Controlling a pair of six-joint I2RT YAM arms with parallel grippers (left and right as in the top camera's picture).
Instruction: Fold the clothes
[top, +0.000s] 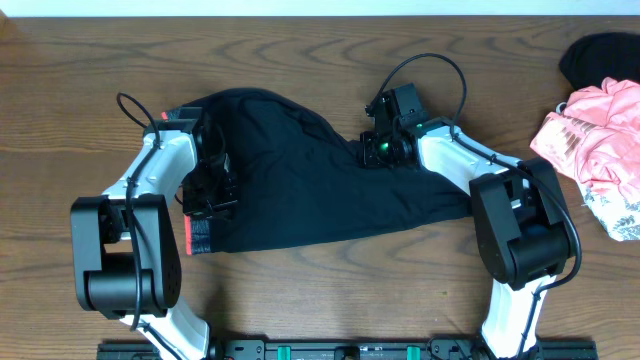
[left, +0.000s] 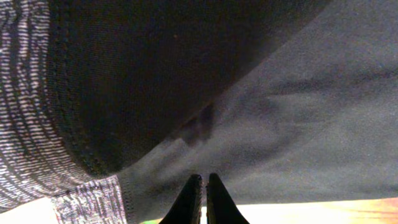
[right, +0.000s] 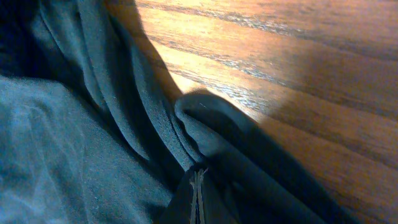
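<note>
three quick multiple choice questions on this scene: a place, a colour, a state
1. Where does the pink ruffled garment lie?
A) by the right edge of the wooden table
B) under the left arm
C) at the table's middle

2. What colour edges the grey-speckled waistband of the long black stretchy leggings?
A) blue
B) coral-red
C) yellow

3. How do the jaws of the right gripper stand?
A) wide open
B) shut on the pink garment
C) shut on a leggings fold

Answers: 1 A, it lies far right in the overhead view; 2 B, a red strip borders the waistband; 3 C, closed fingers pinch black fabric.
</note>
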